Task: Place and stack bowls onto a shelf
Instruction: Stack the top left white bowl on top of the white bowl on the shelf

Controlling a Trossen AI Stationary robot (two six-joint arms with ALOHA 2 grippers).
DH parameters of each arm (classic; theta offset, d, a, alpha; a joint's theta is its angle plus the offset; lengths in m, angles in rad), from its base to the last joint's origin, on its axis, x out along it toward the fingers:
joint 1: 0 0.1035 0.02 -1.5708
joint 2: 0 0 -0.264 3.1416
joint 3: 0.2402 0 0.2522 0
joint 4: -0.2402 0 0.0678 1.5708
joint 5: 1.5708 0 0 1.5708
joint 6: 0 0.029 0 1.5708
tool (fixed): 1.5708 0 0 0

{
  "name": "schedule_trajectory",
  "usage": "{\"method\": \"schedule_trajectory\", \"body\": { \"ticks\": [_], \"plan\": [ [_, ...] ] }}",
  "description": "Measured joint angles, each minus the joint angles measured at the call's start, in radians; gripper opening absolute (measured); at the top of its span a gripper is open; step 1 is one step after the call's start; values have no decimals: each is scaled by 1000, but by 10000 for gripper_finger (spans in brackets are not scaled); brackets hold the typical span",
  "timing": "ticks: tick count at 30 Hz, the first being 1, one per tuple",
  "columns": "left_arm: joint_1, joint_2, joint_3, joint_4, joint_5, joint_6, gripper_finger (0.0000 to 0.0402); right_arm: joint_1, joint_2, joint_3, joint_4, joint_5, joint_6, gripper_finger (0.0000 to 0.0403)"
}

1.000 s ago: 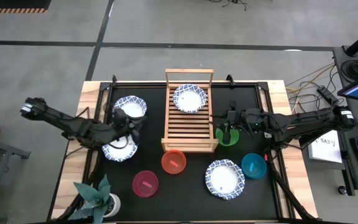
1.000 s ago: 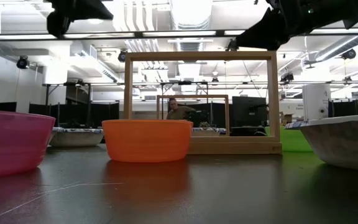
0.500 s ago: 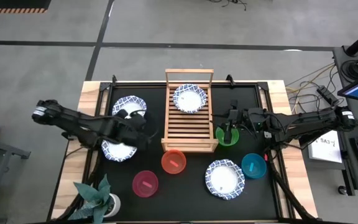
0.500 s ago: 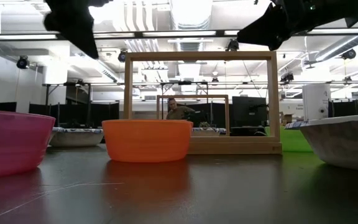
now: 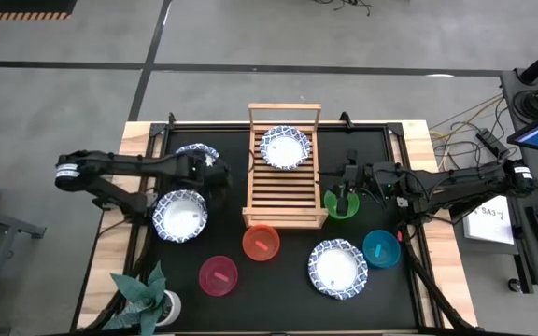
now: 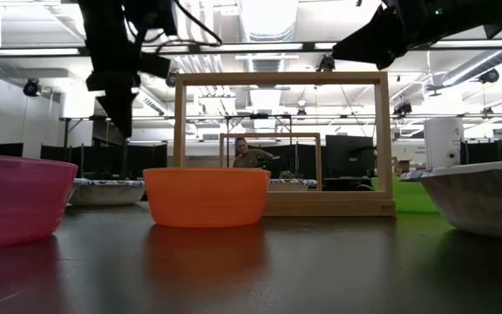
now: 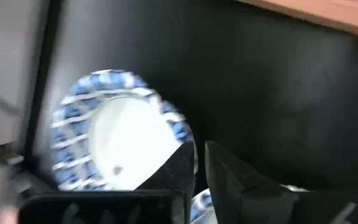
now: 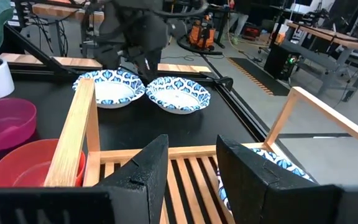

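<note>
Left gripper point(image 5: 215, 175) centre-left of high view, between two blue-rimmed white bowls: one upper left point(image 5: 197, 152), one below it point(image 5: 180, 216). Fingers nearly closed, empty, per left wrist view. Right gripper point(image 5: 344, 191) right of centre over green bowl point(image 5: 341, 204), just beside wooden shelf point(image 5: 285, 191); fingers apart, holding nothing. Shelf at centre, already carrying one blue-rimmed bowl point(image 5: 285, 147) at its upper end. Probably reaching for a bowl: better to open wide, descend squarely over the rim, pinch one wall, lift level before swinging right to shelf.
</note>
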State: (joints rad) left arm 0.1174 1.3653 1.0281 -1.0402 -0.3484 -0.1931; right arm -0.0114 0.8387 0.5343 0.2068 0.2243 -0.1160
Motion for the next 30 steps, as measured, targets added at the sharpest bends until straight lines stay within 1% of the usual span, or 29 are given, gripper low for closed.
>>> {"method": "schedule_trajectory", "body": {
  "ticks": [2,5,9,14,19,25,30],
  "plan": [
    [38,-11,-30,76,79,50,47,0,0,0,0,-14,-1,128],
    [92,-15,-77,164,131,129,75,0,0,0,1,-47,-2,127],
    [150,-12,-143,245,131,180,113,0,0,0,0,-49,-4,127],
    [198,-10,-210,297,110,166,146,0,0,0,0,-49,-5,128],
    [226,-10,-238,327,93,154,150,0,0,0,0,-49,-8,128],
    [242,-6,-242,345,86,142,135,0,0,0,0,-49,-10,128],
    [245,17,-259,360,109,110,124,0,0,0,0,-49,-11,128]
  ]
}}
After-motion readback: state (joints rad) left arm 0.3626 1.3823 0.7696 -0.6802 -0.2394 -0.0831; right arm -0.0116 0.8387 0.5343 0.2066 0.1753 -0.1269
